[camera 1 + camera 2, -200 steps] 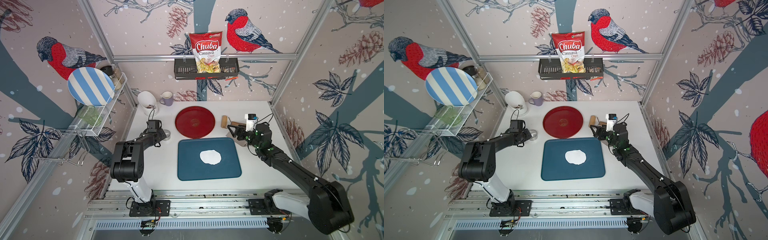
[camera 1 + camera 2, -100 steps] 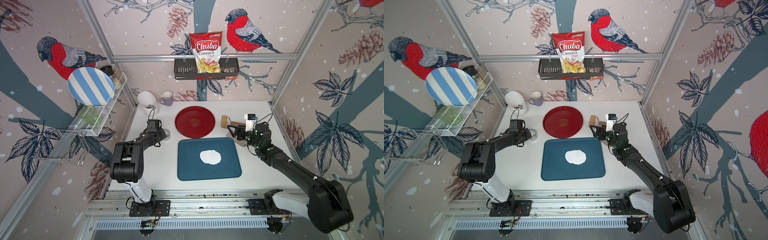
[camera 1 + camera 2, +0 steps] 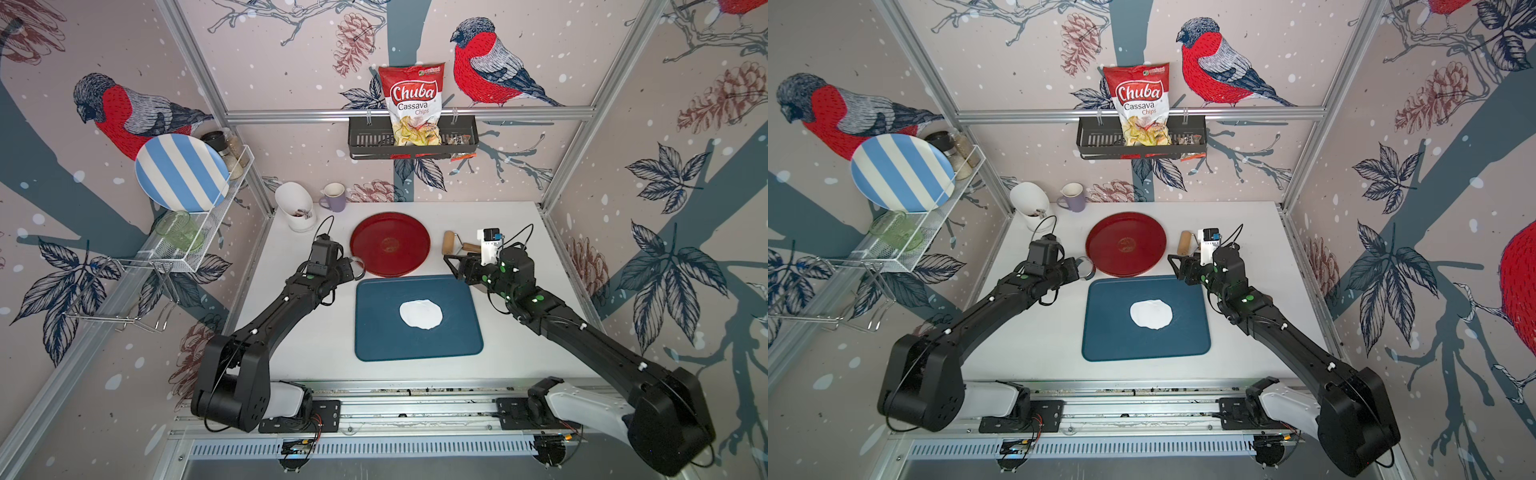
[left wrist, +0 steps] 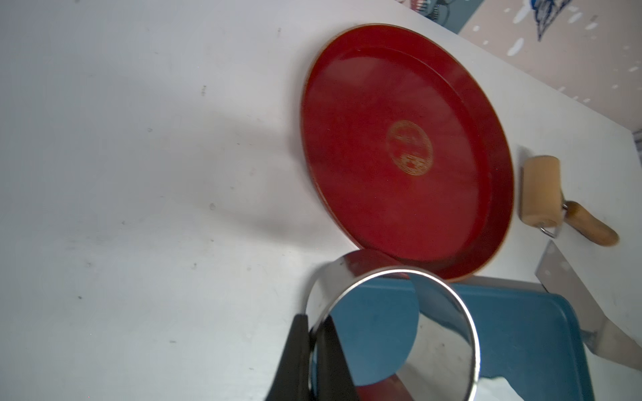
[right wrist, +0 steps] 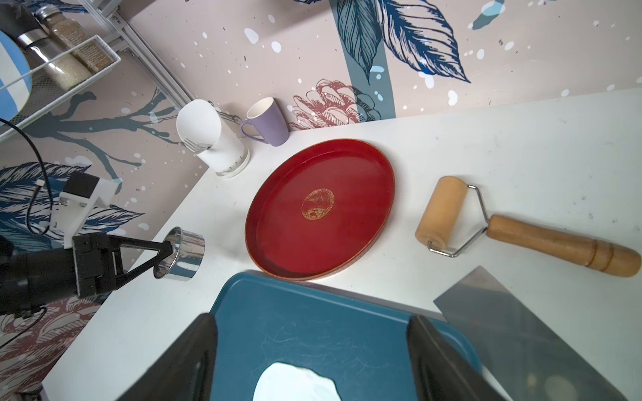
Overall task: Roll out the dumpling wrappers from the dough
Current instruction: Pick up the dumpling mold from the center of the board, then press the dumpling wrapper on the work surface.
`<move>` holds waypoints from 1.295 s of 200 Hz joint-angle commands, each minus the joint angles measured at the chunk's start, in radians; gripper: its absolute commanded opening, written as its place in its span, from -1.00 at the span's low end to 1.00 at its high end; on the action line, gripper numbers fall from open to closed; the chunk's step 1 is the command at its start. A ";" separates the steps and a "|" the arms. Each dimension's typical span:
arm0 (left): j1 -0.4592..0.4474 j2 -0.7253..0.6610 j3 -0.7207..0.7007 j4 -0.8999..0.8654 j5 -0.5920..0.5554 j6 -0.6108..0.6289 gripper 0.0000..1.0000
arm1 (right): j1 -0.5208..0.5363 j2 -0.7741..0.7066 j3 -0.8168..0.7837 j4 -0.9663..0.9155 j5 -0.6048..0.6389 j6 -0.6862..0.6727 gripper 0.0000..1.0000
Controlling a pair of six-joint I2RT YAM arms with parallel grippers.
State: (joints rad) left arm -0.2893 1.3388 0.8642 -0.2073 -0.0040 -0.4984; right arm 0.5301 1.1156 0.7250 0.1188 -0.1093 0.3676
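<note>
The dough [image 3: 420, 314] is a thin, flat white sheet lying in the middle of the blue tray [image 3: 374, 332]; both top views show it, dough [image 3: 1150, 314]. My left gripper [image 4: 312, 323] is shut on the wall of the metal ring cutter [image 4: 342, 272], one finger inside and one outside. It sits just off the tray's far left corner, beside the red plate. My right gripper [image 5: 311, 317] is open and empty over the tray's far right corner, with the dough's edge [image 5: 295, 382] below it. No dumpling wrappers are in view.
A red plate [image 3: 390, 244] lies behind the tray. A wooden roller [image 3: 449, 243] and a metal scraper [image 5: 521, 330] lie to its right, close to my right gripper. A white utensil holder [image 3: 296, 206] and a purple mug [image 3: 333, 196] stand at the back left.
My left gripper has closed onto the ring cutter's wall. The right arm has barely shifted and the dough has not moved.
</note>
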 commanded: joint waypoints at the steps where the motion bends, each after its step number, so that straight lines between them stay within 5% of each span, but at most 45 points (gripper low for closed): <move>1: -0.064 -0.047 0.007 -0.077 -0.018 -0.010 -1.00 | 0.046 -0.039 -0.015 -0.087 0.060 0.058 0.52; 111: -0.486 0.066 0.128 -0.143 -0.139 -0.117 -1.00 | 0.281 -0.143 -0.068 -0.213 0.175 0.263 0.19; 259: -0.634 0.236 0.255 -0.157 -0.191 -0.154 -1.00 | 0.303 -0.051 -0.099 -0.167 0.173 0.303 -0.11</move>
State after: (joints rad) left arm -0.9119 1.5616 1.0988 -0.3523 -0.1829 -0.6502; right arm 0.8352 1.0470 0.6128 -0.0689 0.0502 0.6540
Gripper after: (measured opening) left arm 0.063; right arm 0.461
